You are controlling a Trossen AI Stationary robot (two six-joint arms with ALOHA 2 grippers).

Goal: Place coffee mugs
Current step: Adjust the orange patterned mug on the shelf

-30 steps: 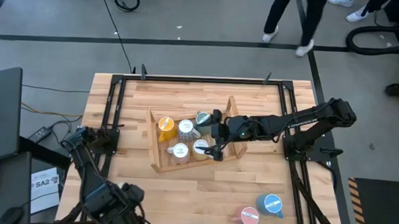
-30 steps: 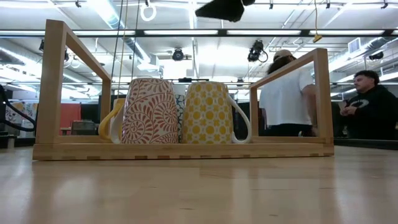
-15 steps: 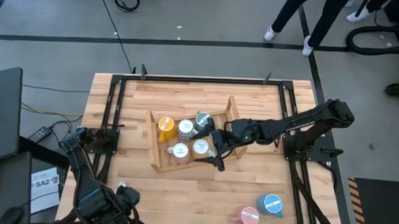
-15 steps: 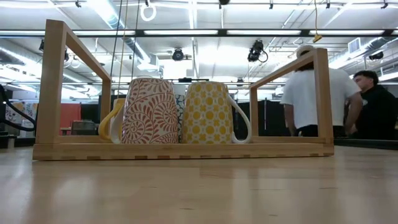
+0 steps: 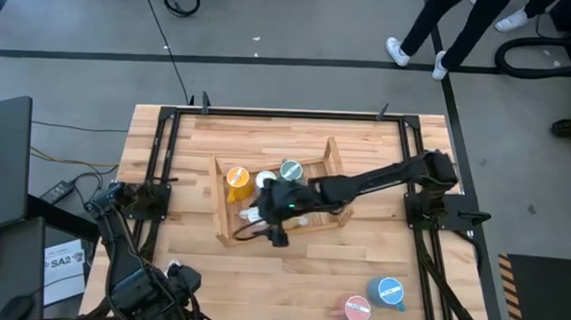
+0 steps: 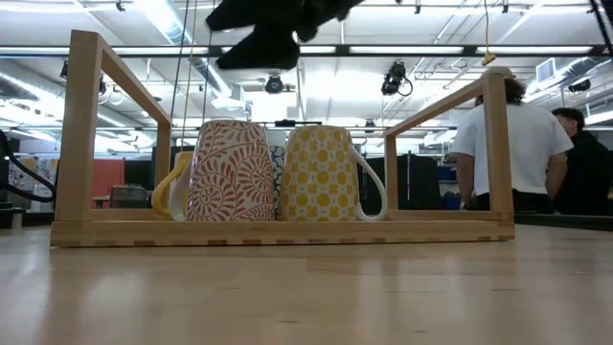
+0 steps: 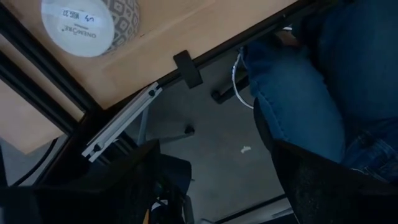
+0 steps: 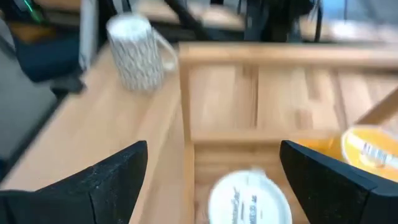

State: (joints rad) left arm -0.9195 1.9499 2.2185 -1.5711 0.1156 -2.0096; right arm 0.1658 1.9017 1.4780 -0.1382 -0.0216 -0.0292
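Right end effector hiding front tray mugs, left arm cut off

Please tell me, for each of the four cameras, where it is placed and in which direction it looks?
High view: overhead, straight down; wooden tray, right gripper over it, left arm folded at the near edge.
Low view: table height, level; tray, the arm's dark shape above.
Left wrist view: past the table edge; a grey mug.
Right wrist view: into the tray, own fingers apart.
High and low share the tray.
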